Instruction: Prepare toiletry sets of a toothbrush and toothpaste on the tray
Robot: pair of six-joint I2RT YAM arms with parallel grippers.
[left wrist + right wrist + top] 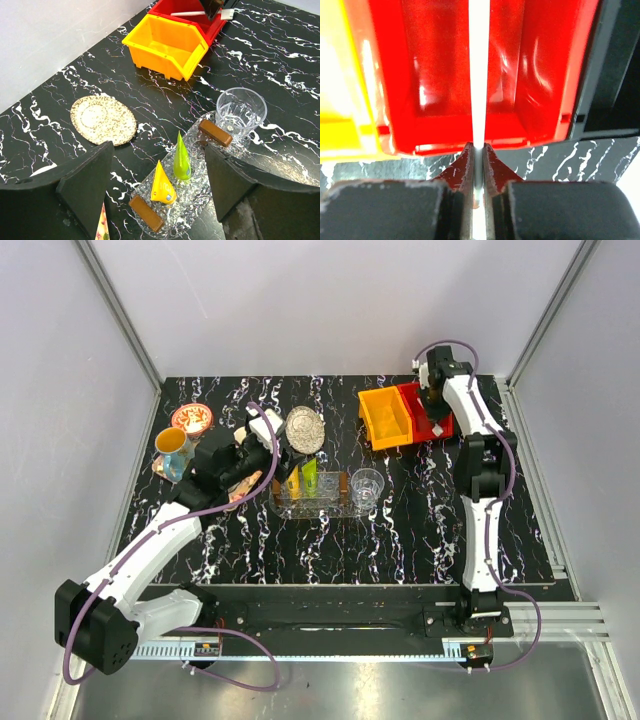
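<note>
No word, brand, number or sign can be read in any of the 3 views. The orange-yellow toothpaste tube [162, 187], lying on the clear tray [194, 199] near the middle of the table, shows a small dark-blue mark by its wide end, and the lime green toothpaste tube [181, 159] beside it shows a faint mark in the same place. Both marks are too small to make out.
</note>
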